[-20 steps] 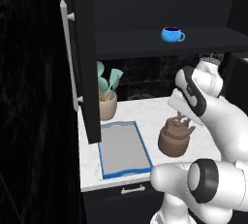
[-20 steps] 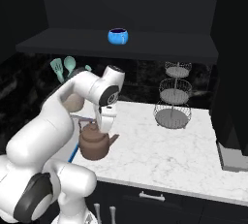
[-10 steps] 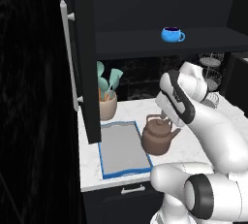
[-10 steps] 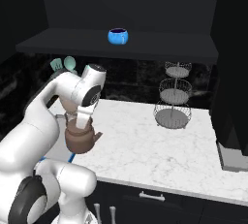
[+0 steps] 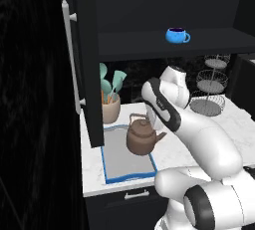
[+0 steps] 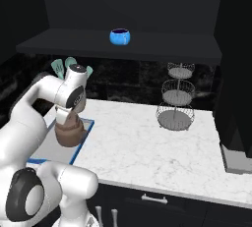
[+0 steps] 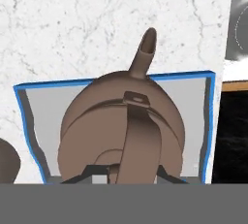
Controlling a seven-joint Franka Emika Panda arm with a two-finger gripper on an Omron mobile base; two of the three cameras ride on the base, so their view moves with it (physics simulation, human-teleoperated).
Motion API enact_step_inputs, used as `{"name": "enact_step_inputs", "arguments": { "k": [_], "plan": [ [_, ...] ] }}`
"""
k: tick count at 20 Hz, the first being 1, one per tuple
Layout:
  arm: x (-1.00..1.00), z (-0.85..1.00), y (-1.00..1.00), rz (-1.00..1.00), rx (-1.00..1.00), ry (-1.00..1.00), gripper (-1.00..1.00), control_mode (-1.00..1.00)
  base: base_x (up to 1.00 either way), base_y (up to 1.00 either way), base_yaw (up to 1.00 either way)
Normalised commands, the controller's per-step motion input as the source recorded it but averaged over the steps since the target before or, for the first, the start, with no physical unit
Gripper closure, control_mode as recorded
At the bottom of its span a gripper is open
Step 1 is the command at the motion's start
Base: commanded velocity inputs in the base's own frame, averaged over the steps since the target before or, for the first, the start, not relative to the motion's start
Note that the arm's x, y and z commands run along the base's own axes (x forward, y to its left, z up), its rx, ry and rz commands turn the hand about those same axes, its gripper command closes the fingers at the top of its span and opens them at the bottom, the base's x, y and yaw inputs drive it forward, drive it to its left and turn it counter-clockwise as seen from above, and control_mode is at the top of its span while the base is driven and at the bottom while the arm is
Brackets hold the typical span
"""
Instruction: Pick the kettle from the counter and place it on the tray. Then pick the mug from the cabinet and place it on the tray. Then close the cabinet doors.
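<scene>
Kettle hanging by its arched handle from the clenched end effector, directly above the blue-rimmed tray at the tabletop's left end (spout toward the right); lowering remains.

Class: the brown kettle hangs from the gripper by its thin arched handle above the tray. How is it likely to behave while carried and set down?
The kettle, gripped by its handle, may well swing, since its round body hangs below the grip. Its rigid-looking shell probably won't flex. Its spout juts to one side toward the tray's rim, so it might settle slightly tilted.
</scene>
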Motion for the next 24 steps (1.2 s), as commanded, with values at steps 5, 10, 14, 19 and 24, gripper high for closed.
{"name": "enact_step_inputs", "arguments": {
  "k": [5,10,14,19,24],
  "plan": [
    [0.47,0.0,0.39,-0.09,0.0,0.02,1.0,-1.0,0.0,0.0,0.0],
    [0.21,-0.16,0.05,0.0,0.0,0.01,1.0,-1.0,0.0,0.0,0.0],
    [0.37,-0.07,0.22,0.0,0.0,0.07,1.0,-1.0,0.0,0.0,0.0],
    [0.34,-0.09,0.25,0.0,0.0,0.02,1.0,-1.0,0.0,0.0,0.0],
    [0.18,-0.15,0.08,0.0,0.0,0.0,1.0,-1.0,0.0,0.0,0.0]
  ]
}}
